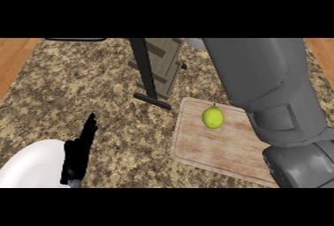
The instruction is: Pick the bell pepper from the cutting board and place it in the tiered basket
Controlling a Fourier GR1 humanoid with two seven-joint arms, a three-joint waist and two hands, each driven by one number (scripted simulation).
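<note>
Speckled brown stone makes up the counter [98,88], with strips of orange wood showing at its far left and far right corners. On the right side lies a pale wooden cutting board [215,148], and on its far part sits the bell pepper [213,118], yellow-green, upright, with a small dark stem, untouched by either hand. Beyond the board, toward the far middle, stands the tiered basket [157,66], a dark upright post with a slatted brownish shelf behind it and a black foot just off the board's far left corner. The left hand [79,152] rests low at the near left, fingers straight and pointing up, beside a white plate [29,170]. The right forearm [274,92] crosses the right side as a big grey bulk; its hand is out of sight, so I cannot tell how its fingers stand.
</note>
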